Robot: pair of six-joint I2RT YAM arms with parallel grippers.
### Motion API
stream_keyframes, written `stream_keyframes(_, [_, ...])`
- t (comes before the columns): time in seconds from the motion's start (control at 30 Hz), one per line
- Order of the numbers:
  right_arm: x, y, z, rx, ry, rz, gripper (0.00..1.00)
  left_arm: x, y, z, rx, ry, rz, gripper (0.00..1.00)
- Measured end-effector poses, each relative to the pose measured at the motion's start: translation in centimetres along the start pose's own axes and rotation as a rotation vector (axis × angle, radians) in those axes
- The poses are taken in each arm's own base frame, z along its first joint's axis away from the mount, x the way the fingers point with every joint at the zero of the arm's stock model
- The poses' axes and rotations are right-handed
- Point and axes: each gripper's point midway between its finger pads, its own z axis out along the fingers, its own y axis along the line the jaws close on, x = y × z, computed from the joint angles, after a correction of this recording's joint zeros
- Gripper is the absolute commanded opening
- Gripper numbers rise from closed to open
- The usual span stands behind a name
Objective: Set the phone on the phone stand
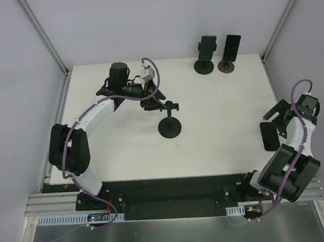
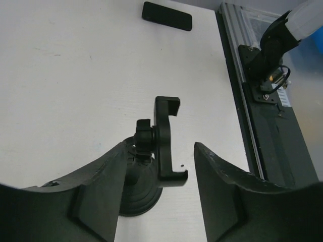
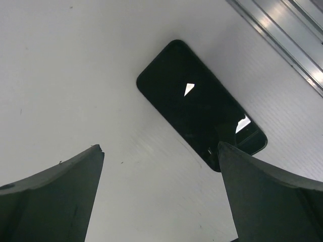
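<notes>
phone (image 1: 270,136) lies flat on the table (image 1: 217,105), far right side, close to the right edge, just beside the right arm's wrist. not on any stand. black slab, rounded corners, glossy face up. right wrist view shows it (image 3: 199,103) with two small bright reflections; no markings I can make out

right gripper (image 1: 278,117) hangs over it, jaws spread wide, nothing between them. in its wrist view the phone sits diagonal ahead of the fingers (image 3: 55,196); one finger overlaps the phone's near corner in the picture, contact can't be told

phone stand (image 1: 169,126) stands upright near the middle of the table, well apart from the phone: round black base, short stem with a knob, black cradle with hooked ends, empty

left gripper (image 1: 162,105) is at the cradle, jaws part open and straddling it. left wrist view: cradle (image 2: 166,143) sits between the two fingers, visible gap to one of them, the other right by the knob, touching or not I can't tell. not clamped on it

back of the table: two loaded stands (image 1: 228,53) side by side, each carrying a dark phone
</notes>
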Motion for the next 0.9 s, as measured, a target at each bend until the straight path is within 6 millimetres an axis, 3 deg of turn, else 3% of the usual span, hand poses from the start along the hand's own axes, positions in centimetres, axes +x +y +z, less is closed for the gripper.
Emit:
stream_keyframes(0.17, [0.8,-2.6,1.1,0.05,-0.005,0.09,0.97,-0.7,-0.1,-0.3,0.012,-0.015,0.011,0.7])
stream_keyframes(0.4, [-0.1,-5.6,2.5,0.106,-0.038,0.16,0.97,-2.8,-0.9,-2.9,-0.044,-0.049,0.049,0.97])
stream_keyframes(0.67, [0.8,-7.2,5.1,0.117,0.03,0.228,0.97,-5.4,-4.1,-4.8,-0.078,-0.084,0.162,0.97])
stream_keyframes(0.9, [1.2,-6.5,6.4,0.079,0.057,0.233,0.98,-5.3,-3.5,-5.6,-0.124,-0.089,0.166,0.97])
